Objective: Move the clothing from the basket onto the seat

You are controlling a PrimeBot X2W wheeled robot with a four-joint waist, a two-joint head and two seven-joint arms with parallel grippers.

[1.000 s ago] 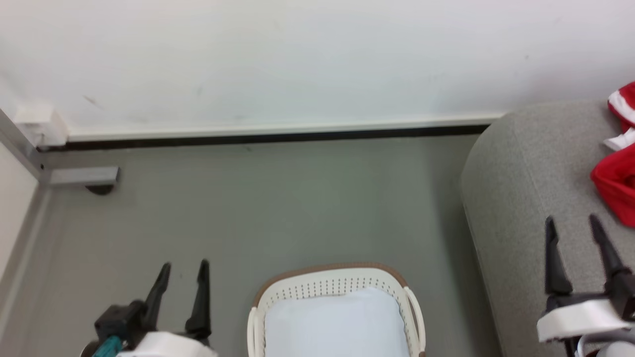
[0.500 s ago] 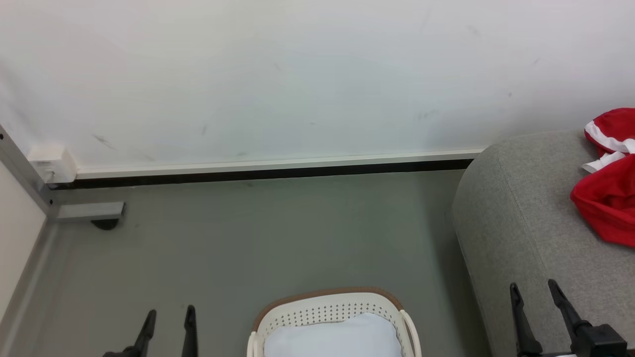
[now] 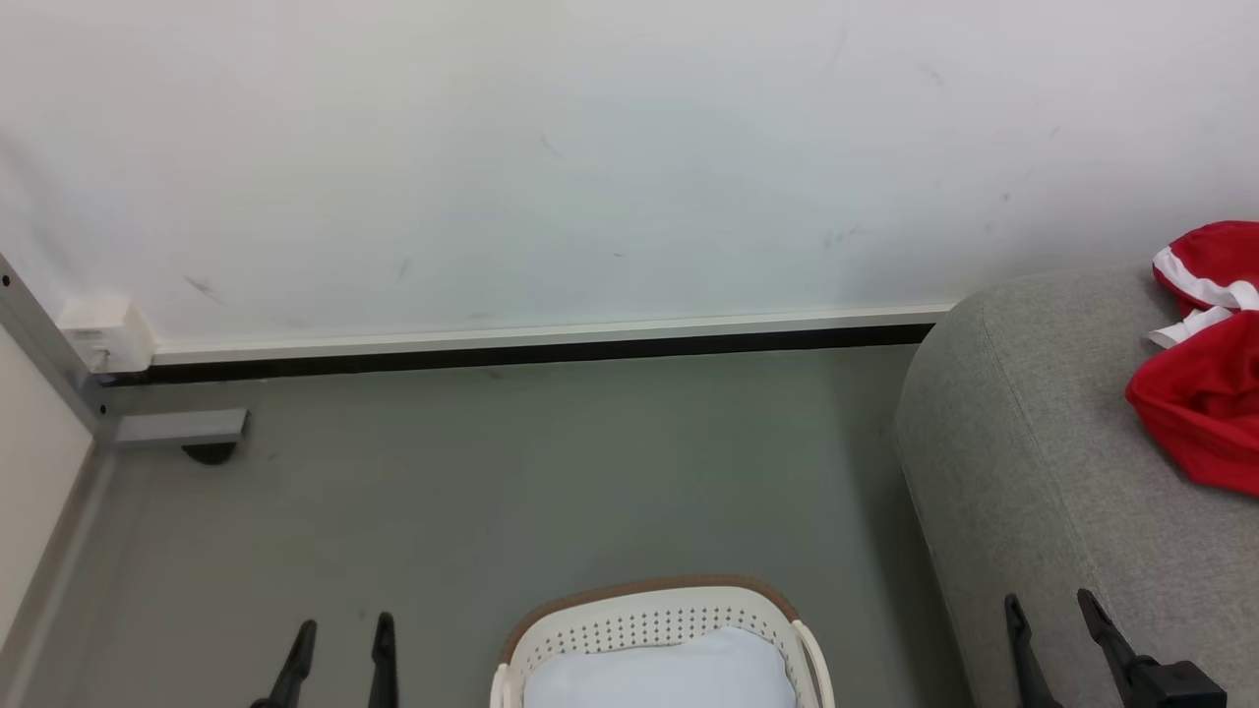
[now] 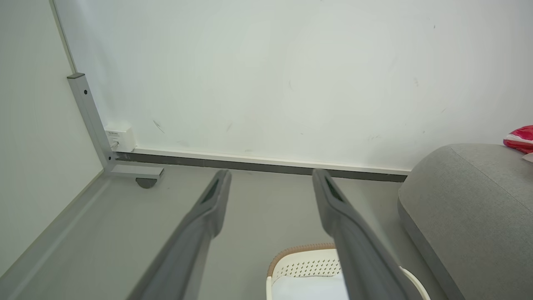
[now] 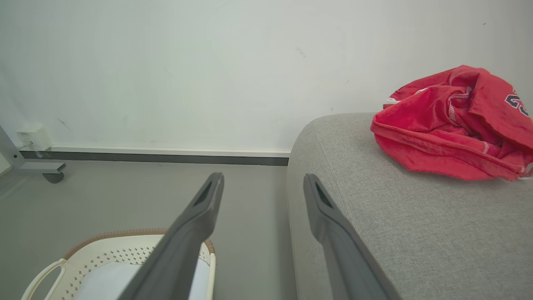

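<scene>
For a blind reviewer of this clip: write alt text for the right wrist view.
A crumpled red jersey lies on the grey sofa at right, apart from the right gripper, whose dark fingers stand open and empty in the foreground. At lower left, a cream basket holds a pale cloth.

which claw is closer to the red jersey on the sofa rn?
Right. The right claw hangs open at the sofa's near edge, apart from the red jersey. The left claw is over the floor, left of the basket.
</scene>
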